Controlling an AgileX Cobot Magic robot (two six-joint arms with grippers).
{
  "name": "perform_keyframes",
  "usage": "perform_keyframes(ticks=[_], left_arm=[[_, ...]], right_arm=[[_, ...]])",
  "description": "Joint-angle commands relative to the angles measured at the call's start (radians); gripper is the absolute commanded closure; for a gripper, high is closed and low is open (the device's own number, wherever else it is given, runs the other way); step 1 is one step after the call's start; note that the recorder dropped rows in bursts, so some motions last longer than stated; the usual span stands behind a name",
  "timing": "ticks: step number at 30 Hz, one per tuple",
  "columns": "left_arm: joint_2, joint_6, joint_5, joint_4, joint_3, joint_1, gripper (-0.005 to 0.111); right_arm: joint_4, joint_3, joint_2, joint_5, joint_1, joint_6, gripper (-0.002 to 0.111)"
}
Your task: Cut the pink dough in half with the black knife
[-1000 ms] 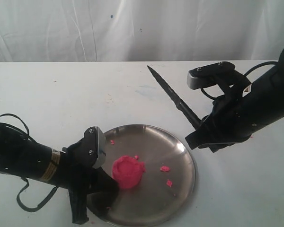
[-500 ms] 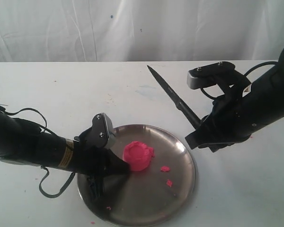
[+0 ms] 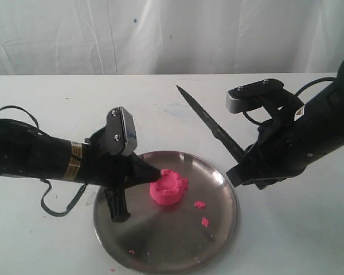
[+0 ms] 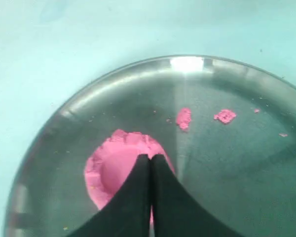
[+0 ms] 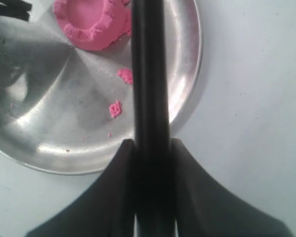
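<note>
The pink dough (image 3: 169, 188) lies behind the plate's (image 3: 218, 232) middle, with the closed left fingers (image 4: 135, 195) raised clear of it at its left. The right fingers (image 5: 119, 197) grip the black knife (image 3: 209, 121), held high at right. Its cut could strike those left fingers or shove the plate.

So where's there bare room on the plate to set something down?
Free: the front of the steel plate, between pink dough and near rim; also the strip behind it. Crowded: left gripper at the dough's left, crumbs to its right.
</note>
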Motion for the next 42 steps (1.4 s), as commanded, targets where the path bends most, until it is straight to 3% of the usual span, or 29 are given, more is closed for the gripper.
perform_keyframes(ticks=[1,2,3,4,6,10,12,14,16,18,22,25,29,36,42], left_arm=[[-0.134,-0.185,0.296,0.016,-0.003,-0.002,0.107],[-0.172,-0.264,0.515,0.016,-0.003,-0.002,0.107],[-0.182,-0.302,0.610,0.016,-0.003,-0.002,0.107],[-0.190,-0.447,0.834,0.016,-0.003,-0.002,0.107],[-0.186,-0.501,0.992,0.016,-0.003,-0.002,0.107],[-0.186,-0.487,0.870,-0.022,-0.003,-0.004,0.107],[-0.185,-0.490,0.942,-0.029,-0.003,-0.004,0.107],[-0.166,-0.418,1.141,-0.032,-0.013,-0.004,0.107],[-0.127,-0.187,1.353,-0.154,-0.043,-0.004,0.107],[-0.092,0.141,1.447,-0.519,-0.110,-0.004,0.107],[-0.070,0.813,1.551,-1.214,-0.228,-0.004,0.107],[-0.067,1.075,1.552,-1.535,-0.274,-0.004,0.107],[-0.067,1.141,1.480,-1.705,-0.284,-0.004,0.107],[-0.067,1.141,1.370,-1.752,-0.284,-0.004,0.107],[-0.069,1.137,1.359,-1.853,-0.284,-0.004,0.107]], right_arm=[[0.008,0.003,0.000,0.027,0.001,-0.018,0.108],[0.010,0.003,0.000,0.022,0.001,-0.018,0.108],[0.010,0.003,0.000,0.020,0.001,-0.018,0.108],[0.015,0.003,0.000,0.018,0.001,-0.018,0.108],[0.038,0.003,0.000,0.005,0.001,-0.021,0.108],[0.059,0.003,0.000,0.011,0.001,-0.064,0.108],[0.059,0.003,0.002,0.021,0.001,-0.085,0.108],[0.059,0.003,0.002,0.020,0.001,-0.086,0.108],[0.059,0.003,0.002,0.018,0.001,-0.086,0.108],[0.059,0.003,0.002,0.018,0.001,-0.086,0.108],[0.061,0.003,0.002,0.018,0.001,-0.086,0.108],[0.063,0.003,0.002,0.024,0.001,-0.086,0.108],[0.086,0.003,0.004,0.056,0.001,-0.120,0.108],[0.091,0.003,0.062,0.045,0.104,-0.164,0.108],[-0.071,-0.002,0.141,0.038,0.153,-0.064,0.108]])
